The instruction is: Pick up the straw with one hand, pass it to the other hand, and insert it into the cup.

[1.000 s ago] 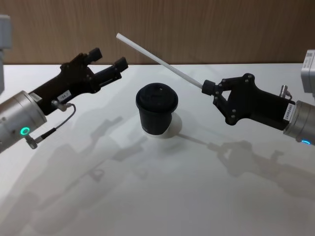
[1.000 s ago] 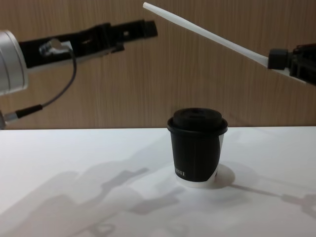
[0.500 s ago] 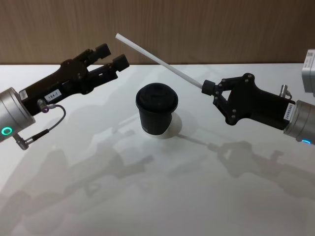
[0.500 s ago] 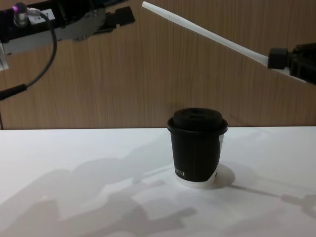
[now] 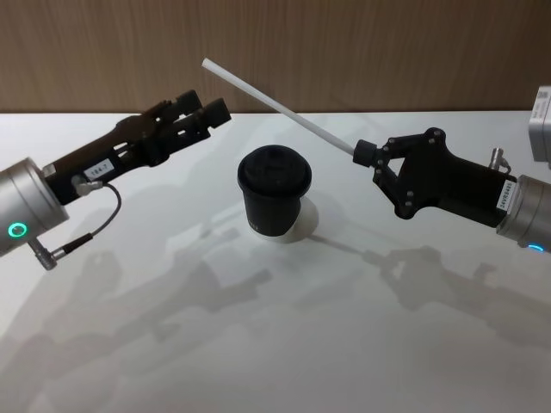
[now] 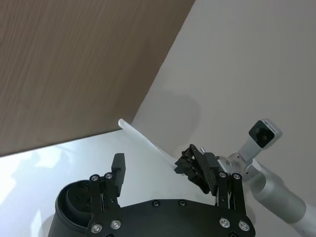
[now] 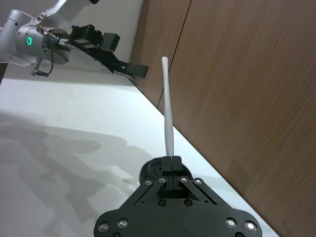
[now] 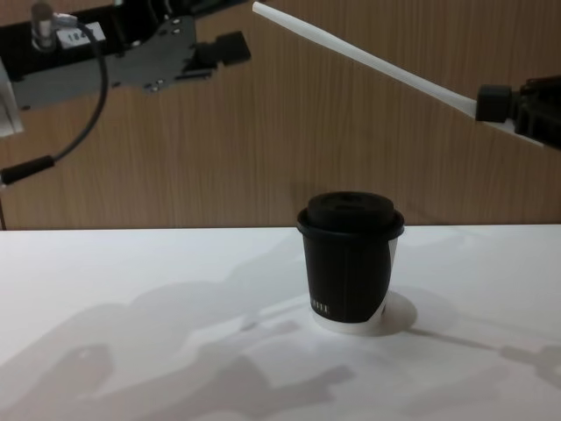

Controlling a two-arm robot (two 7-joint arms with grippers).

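Your left claw [image 5: 207, 103] hangs in the air on the left, arm stretched forward from the silver wrist, fingers parted. Your right claw [image 5: 363, 153] reaches in from the right, fingertips pinched tight on the straw [image 5: 275, 105], well apart from the left claw.

We see the straw [image 5: 277, 105] as smooth white plastic, matt along its length. The cup [image 5: 271, 213] has a matt black paper wall under a black plastic lid [image 5: 274, 172] with a faint sheen. The left gripper [image 5: 202, 105] and the right gripper [image 5: 363, 153] both look like matt black hard plastic, and the right one's body carries small bright metal screw heads [image 7: 226, 223]. The left arm's wrist [image 5: 21, 211] is brushed silver metal, and its cable [image 5: 95, 228] is black and rubbery. The table [image 5: 284, 344] is smooth, white and softly reflective. The far wall [image 5: 344, 43] shows matt wood grain.
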